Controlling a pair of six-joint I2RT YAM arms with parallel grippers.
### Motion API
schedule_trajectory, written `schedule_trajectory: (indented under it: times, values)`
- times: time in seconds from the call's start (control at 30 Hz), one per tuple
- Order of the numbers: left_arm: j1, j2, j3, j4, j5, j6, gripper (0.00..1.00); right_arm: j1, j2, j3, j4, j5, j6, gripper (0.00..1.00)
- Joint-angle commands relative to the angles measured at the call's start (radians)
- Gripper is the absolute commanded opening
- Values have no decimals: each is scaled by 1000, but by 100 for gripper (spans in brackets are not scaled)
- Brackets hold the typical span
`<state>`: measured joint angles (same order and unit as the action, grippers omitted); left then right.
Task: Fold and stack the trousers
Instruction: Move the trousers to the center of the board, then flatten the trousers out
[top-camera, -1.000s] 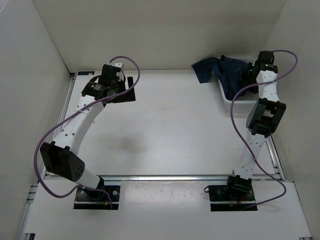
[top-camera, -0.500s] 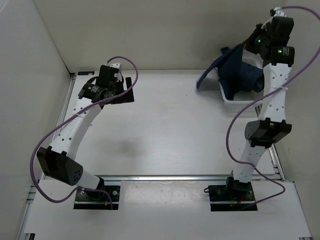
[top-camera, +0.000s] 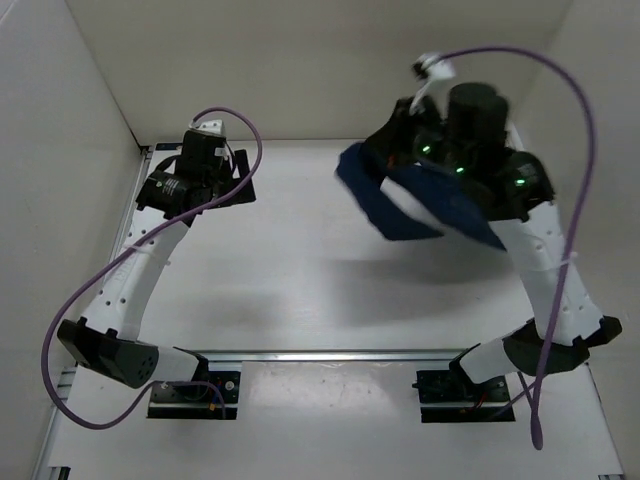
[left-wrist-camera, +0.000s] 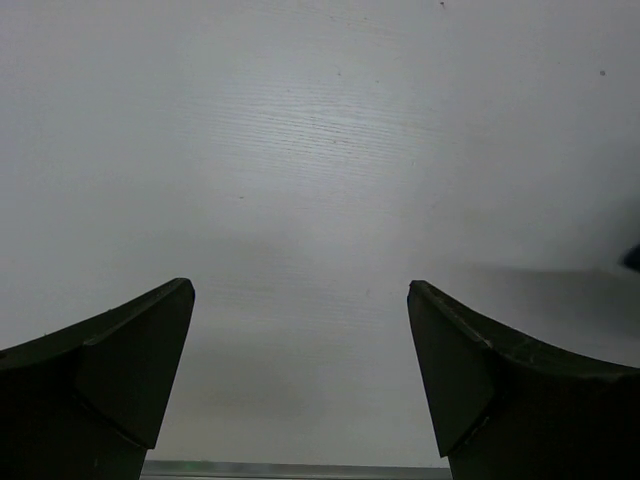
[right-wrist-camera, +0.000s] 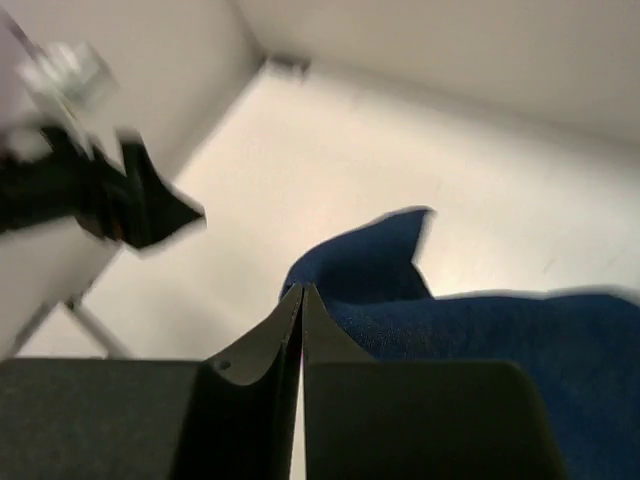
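The right end effector was clenched on the trousers. In the right wrist view its two dark fingers met tip to tip with no gap between them, and navy denim bunched just beyond the tips and spread off toward 3 o'clock. The exact fold it pinched was hidden by the fingers themselves.

From the top external view the trousers hung in the air, clear of the table, at about 1 o'clock. They were a loose, crumpled mass of dark blue, with one flap drooping toward 9 o'clock and another trailing toward 4 o'clock. A soft shadow lay on the table just below them. The right arm reared high and close to the camera, green lights showing on its wrist, and its purple cable looped overhead.

The left end effector was released. In the left wrist view its fingers stood well apart with only bare white table between them. In the overhead view the left arm reached up the 9 o'clock side, its wrist near the 10 o'clock corner — well apart from the trousers.

In the right wrist view the left arm showed only as a dark blur at 9 o'clock.
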<state>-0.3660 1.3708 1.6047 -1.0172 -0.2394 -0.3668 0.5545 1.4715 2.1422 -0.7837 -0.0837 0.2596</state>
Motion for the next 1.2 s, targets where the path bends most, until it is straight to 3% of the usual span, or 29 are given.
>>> schedule_trajectory:
  times: [0.0, 0.03, 0.1, 0.17, 0.27, 0.3, 0.4, 0.43, 0.53, 0.67, 0.73, 0.9, 1.0, 1.17]
  values:
    - [28, -44, 50, -93, -107, -30, 100, 99, 9, -242, -25, 125, 67, 6]
    - [71, -53, 61, -93, -83, -31, 100, 90, -9, -355, -25, 84, 87, 26]
    - [134, -87, 52, -93, -14, -31, 100, 90, -36, -422, -35, 52, 98, 86]
    - [193, -102, 41, -103, 78, -31, 100, 78, -112, -490, -46, 115, 108, 100]
    - [164, -121, -32, -103, 112, -20, 100, -57, -244, -580, -77, 131, 127, 100]
    - [141, -121, -60, -84, 112, -20, 100, -106, -281, -617, -86, 112, 151, 94]
    - [63, -105, -197, -51, 164, -82, 99, -293, -398, -793, -103, 52, 176, 63]
    - [43, -84, -237, -11, 179, -98, 99, -380, -431, -842, -112, 21, 188, 59]
    - [-71, -23, -347, 55, 259, -155, 100, -536, -499, -1062, -112, -109, 217, 59]
    - [-258, 191, -356, 135, 213, -237, 100, -701, -519, -1278, -14, -284, 240, 85]
    - [-328, 284, -272, 146, 172, -238, 100, -739, -494, -1327, 9, -318, 240, 86]
    - [-343, 542, -108, 146, 128, -238, 100, -748, -481, -1277, 5, -318, 228, 90]
    - [-343, 591, -55, 146, 104, -247, 100, -748, -491, -1220, -37, -309, 189, 91]
    - [-343, 547, -63, 146, -12, -265, 100, -748, -500, -1209, -57, -292, 168, 91]
